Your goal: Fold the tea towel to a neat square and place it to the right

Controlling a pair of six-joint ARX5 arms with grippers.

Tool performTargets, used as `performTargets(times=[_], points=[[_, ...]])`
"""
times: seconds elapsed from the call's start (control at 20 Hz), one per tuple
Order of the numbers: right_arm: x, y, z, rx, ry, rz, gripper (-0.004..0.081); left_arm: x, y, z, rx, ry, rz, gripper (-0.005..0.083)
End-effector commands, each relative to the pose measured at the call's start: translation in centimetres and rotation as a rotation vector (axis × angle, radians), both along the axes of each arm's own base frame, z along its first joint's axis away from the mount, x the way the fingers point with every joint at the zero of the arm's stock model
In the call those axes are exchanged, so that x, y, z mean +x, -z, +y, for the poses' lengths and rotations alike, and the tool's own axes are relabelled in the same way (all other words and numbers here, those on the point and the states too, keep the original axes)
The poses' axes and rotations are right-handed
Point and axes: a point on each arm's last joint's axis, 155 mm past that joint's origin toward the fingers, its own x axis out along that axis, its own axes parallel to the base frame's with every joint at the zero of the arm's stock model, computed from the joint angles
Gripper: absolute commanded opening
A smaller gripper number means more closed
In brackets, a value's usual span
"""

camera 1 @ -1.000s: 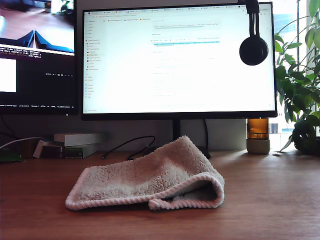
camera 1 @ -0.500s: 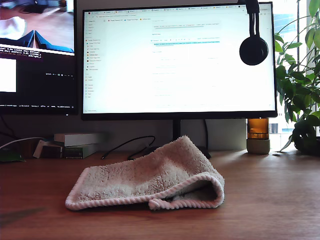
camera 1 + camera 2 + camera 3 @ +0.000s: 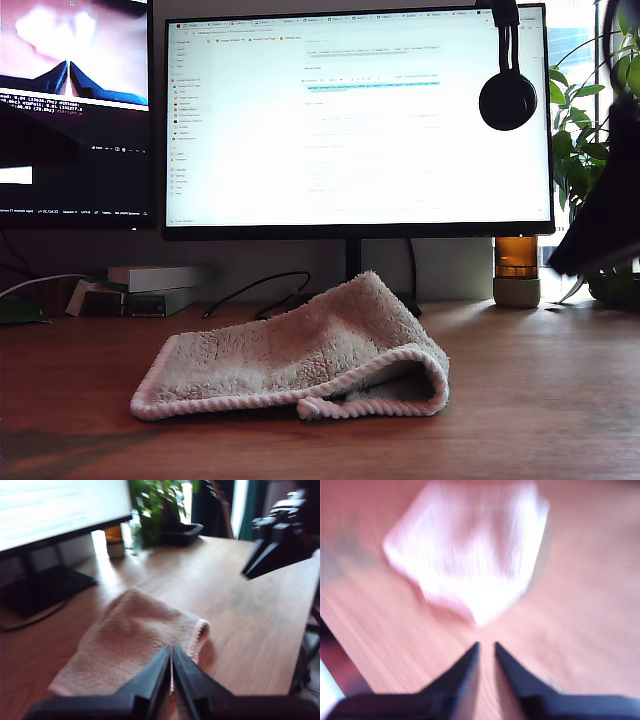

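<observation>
The tea towel (image 3: 300, 350) lies loosely folded over on the wooden desk in front of the monitor stand, its pink corded hem facing the camera. In the first wrist view, my first gripper (image 3: 171, 649) hovers shut just over the towel (image 3: 135, 635), near its hemmed corner, holding nothing. Seen in the second wrist view, my second gripper (image 3: 486, 644) hangs above the desk short of the blurred towel (image 3: 470, 560), with a narrow gap between its fingertips. That gripper (image 3: 245, 573) also shows in the first wrist view, beyond the towel. A dark blurred arm (image 3: 605, 215) enters at the exterior view's right edge.
Behind the towel are the big monitor (image 3: 360, 120) with headphones (image 3: 507, 95) hung on it and a second screen (image 3: 75, 110). An amber jar (image 3: 516, 270) and a plant (image 3: 590, 180) are at the exterior view's right. Boxes (image 3: 155, 285) and a cable (image 3: 260, 290) lie at its left.
A dark blurred arm has come in at the exterior view's right edge. A shadow has spread over the desk at that view's front left. The towel has not moved.
</observation>
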Motion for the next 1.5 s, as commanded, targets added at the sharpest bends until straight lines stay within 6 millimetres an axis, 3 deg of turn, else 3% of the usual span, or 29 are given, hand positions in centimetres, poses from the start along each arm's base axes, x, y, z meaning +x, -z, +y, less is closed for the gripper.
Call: performTargets(times=[0.0, 0.2, 0.3, 0.4, 0.5, 0.7, 0.95, 1.25, 1.45], points=[[0.7, -0.3, 0.5, -0.001, -0.009, -0.022, 0.0145, 0.4, 0.3, -0.6, 0.030, 0.021, -0.035, -0.0024], [1.5, -0.4, 1.1, 0.010, -0.013, -0.042, 0.0145, 1.2, 2.7, -1.5, 0.135, 0.067, -0.067, -0.0001], [1.9, -0.9, 1.4, 0.024, -0.014, -0.067, 0.0152, 1.4, 3.8, -2.0, 0.187, 0.102, -0.098, 0.0091], [2.2, -1.5, 2.1, 0.041, -0.027, -0.097, 0.0225, 1.8, 4.3, -2.6, 0.254, 0.133, -0.175, 0.0230], [2.4, -1.5, 2.7, 0.046, -0.042, -0.107, 0.0247, 2.4, 4.6, -3.3, 0.325, 0.169, -0.247, 0.0327], [2.4, -0.8, 3.1, 0.036, -0.054, -0.092, 0.0247, 3.6, 7.4, -3.6, 0.477, 0.196, -0.202, 0.0330], [3.1, -0.4, 2.4, 0.000, -0.014, -0.102, 0.0247, 4.5, 11.2, -2.7, 0.693, 0.185, -0.102, 0.0330], [3.5, -0.6, 2.2, -0.005, 0.005, -0.121, 0.0247, 4.8, 13.1, -2.8, 0.884, 0.219, -0.107, 0.0324], [3.5, -0.6, 2.2, -0.006, 0.005, -0.121, 0.0247, 3.8, 15.1, -2.6, 0.972, 0.285, -0.112, 0.0322]])
